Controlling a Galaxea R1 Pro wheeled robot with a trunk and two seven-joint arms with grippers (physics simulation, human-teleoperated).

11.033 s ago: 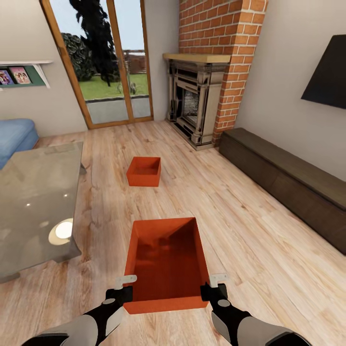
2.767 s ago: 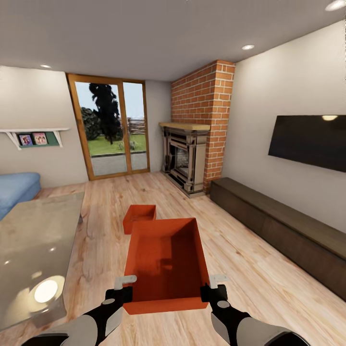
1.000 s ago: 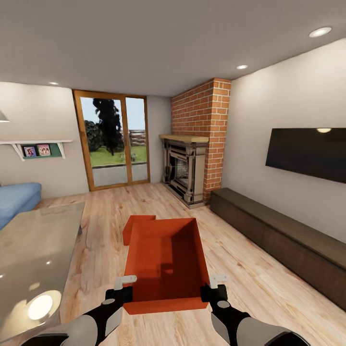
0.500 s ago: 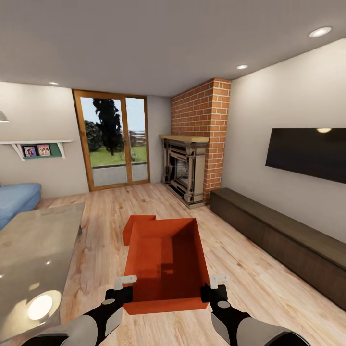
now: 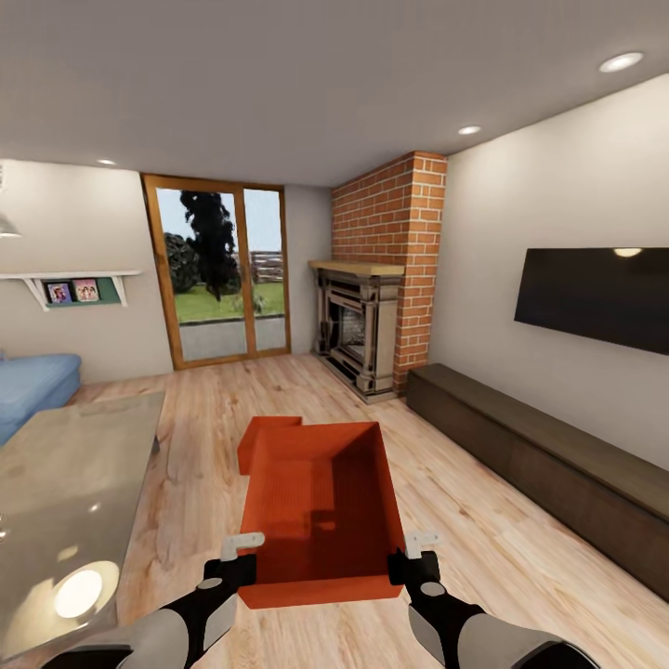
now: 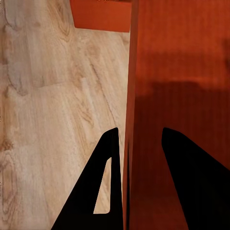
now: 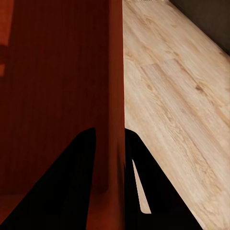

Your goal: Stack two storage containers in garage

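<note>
The left hand [image 5: 243,550] is clamped on the left wall of the nearer storage container [image 5: 321,502], lifted above the wood plank floor [image 5: 465,520] of the living room. The second container [image 5: 265,441] sits on the planks just beyond its far left corner. The right hand [image 5: 413,548] is clamped on the right wall.

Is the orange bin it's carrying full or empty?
Empty: the head view looks straight into the bin and shows only its bare orange bottom and walls.
</note>
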